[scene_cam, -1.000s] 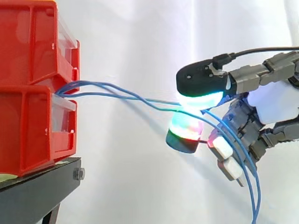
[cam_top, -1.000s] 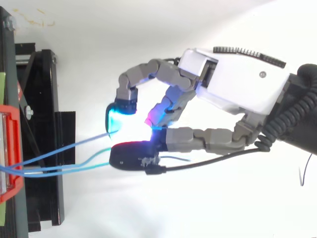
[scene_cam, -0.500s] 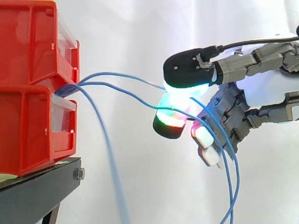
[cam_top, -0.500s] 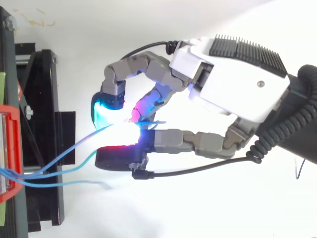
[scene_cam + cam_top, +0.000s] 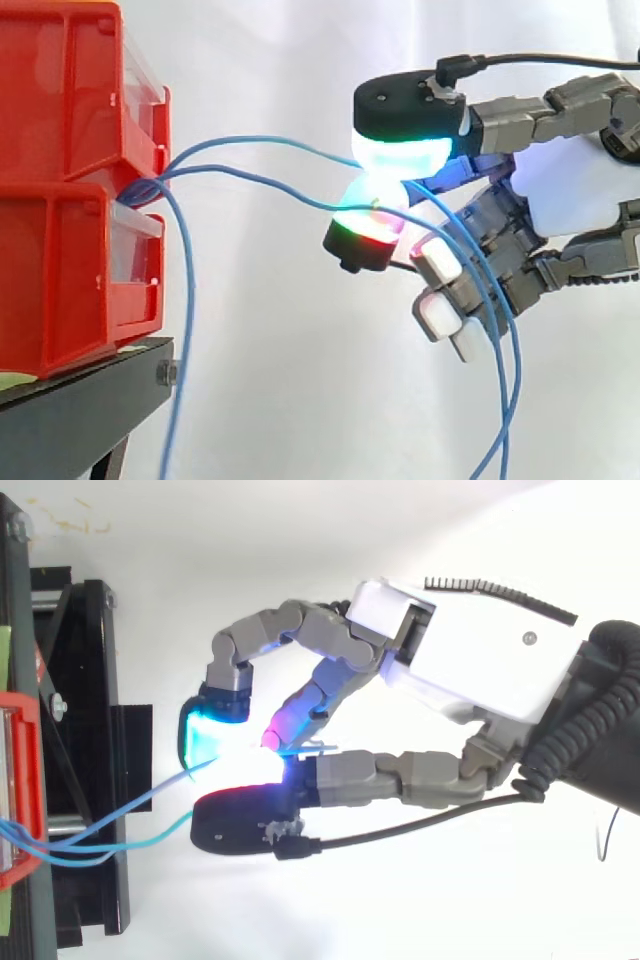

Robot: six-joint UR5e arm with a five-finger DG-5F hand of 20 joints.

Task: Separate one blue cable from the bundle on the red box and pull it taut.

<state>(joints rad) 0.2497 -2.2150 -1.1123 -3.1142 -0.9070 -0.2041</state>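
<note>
Blue cables come out between the two stacked red bins [image 5: 70,180] at the left. Two of them [image 5: 300,200] arc slackly to my hand [image 5: 570,190], which is shut on them: a cyan-glowing pad [image 5: 400,155] presses down onto a green and red glowing pad below. Behind the pinch their free ends hang down [image 5: 505,400]. A third blue cable [image 5: 178,330] droops straight down beside the bins, away from the hand. From above, the hand [image 5: 480,665] reaches left and the two cables [image 5: 130,808] run from the red bin [image 5: 22,780] into its pads.
The bins rest on a black stand [image 5: 80,400], also seen from above [image 5: 90,780]. A white curtain is behind. The other fingers curl below the pinch, with the hanging cable ends running across them.
One of three cables slipped from the pinch and now hangs beside the bins. The hand moved left toward the bins, and the two held cables went from nearly straight to slack arcs.
</note>
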